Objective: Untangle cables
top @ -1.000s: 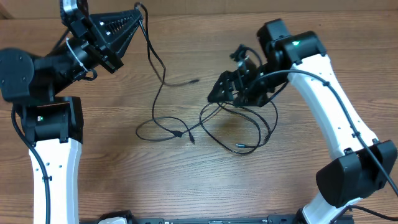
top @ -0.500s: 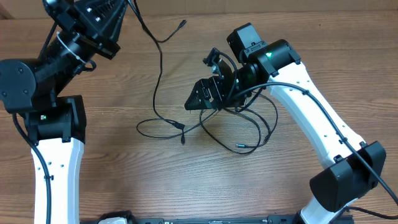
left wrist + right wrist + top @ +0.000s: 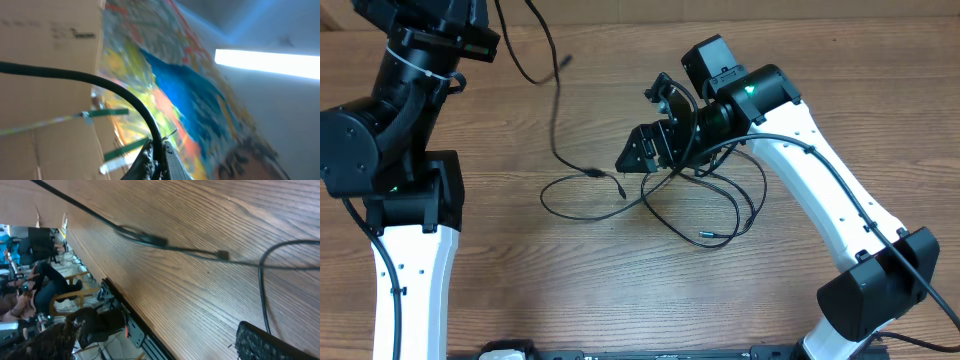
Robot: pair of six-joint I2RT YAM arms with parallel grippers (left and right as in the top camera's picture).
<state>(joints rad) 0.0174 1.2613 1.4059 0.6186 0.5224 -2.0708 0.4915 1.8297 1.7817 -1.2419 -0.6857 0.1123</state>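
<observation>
Above the table [image 3: 520, 300], the left gripper [image 3: 157, 157] at eleven o'clock pinches one strand [image 3: 100, 82] aloft and the right gripper [image 3: 642, 152] gapes wide over the cables [image 3: 738, 205] heaped at centre, so hauling higher could cinch the knot or snag a plug [image 3: 705, 236].

Cables [image 3: 706, 236] sprawl under the right arm [image 3: 820, 170]; nearer table [image 3: 520, 290] lies open.

Wood-grain table [image 3: 620, 290] — ceiling light [image 3: 265, 62]

Two black-and-white jointed robot arms, one left [image 3: 412, 230] and one right [image 3: 825, 185]; one brown wood-grain table [image 3: 620, 300]; thin black flexible cords [image 3: 646, 196], perhaps three, though their tangle muddles counting.
</observation>
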